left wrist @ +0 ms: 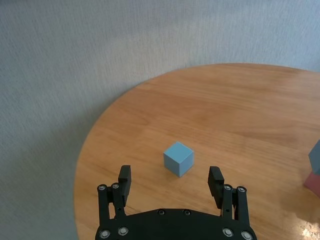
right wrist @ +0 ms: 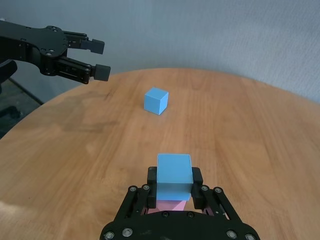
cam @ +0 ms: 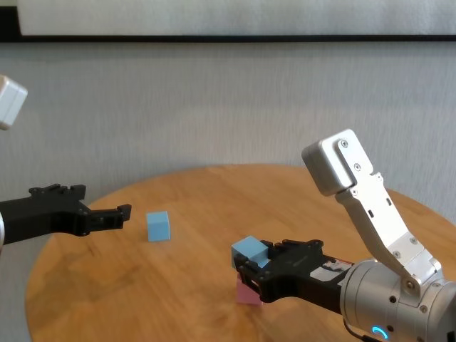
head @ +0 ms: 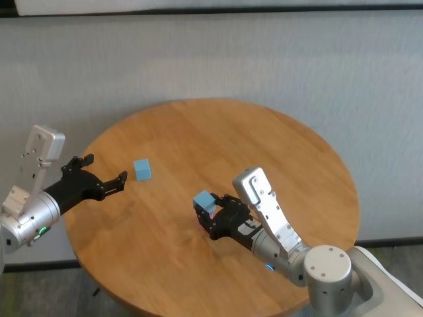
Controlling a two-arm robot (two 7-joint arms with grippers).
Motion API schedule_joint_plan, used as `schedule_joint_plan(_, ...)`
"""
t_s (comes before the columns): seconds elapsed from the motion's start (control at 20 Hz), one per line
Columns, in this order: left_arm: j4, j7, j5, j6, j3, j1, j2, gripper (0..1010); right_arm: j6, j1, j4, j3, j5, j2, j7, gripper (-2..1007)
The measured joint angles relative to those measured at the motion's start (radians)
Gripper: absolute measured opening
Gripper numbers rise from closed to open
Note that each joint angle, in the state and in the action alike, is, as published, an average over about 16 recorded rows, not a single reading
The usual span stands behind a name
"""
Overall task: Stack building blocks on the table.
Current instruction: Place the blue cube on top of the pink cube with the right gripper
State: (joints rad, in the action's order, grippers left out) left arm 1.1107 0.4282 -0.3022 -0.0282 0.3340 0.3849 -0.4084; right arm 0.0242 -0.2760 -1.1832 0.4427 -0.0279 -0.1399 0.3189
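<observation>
The right gripper (right wrist: pixel 174 181) is reaching in over the near part of the table (head: pixel 291 152), and its fingers are clamping a light blue cube (right wrist: pixel 174 174) from both sides. That cube is sitting directly above the pale pink cube (cam: pixel 248 291), whose base is resting on the wood; from the right wrist view the blue one is covering most of the pink one, so only a pink strip is showing beneath it between the fingers. Whether the blue cube's underside is pressing on the pink top or floating just above it, I cannot tell. Off to the robot's left, the left gripper (head: pixel 123 180) is hovering low over the table's left edge with its fingers spread wide and gripping nothing. The second light blue cube (head: pixel 143 169) is lying alone on the wood just beyond those open fingertips, not touching them, and in the left wrist view it is lining up with the gap between the two fingers (left wrist: pixel 124 178). This loose cube is standing well apart from the pair at the right gripper, farther back and toward the left.
</observation>
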Motion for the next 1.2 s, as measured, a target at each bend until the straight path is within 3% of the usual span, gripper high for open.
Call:
schedule_joint_plan(0.65,0.000,0.000,0.000,0.000,0.000,0.000,0.000,1000,0.003,0.001,-0.002,0.001,0.006,-0.001,0.004,385)
schedule_joint_plan(0.95,0.000,0.000,0.000,0.000,0.000,0.000,0.000,1000,0.004,0.004,-0.009,0.001,0.007,-0.002,0.005,492)
schedule_joint_plan(1.2,0.000,0.000,0.000,0.000,0.000,0.000,0.000,1000,0.005,0.008,-0.021,-0.004,0.002,-0.004,0.004,644)
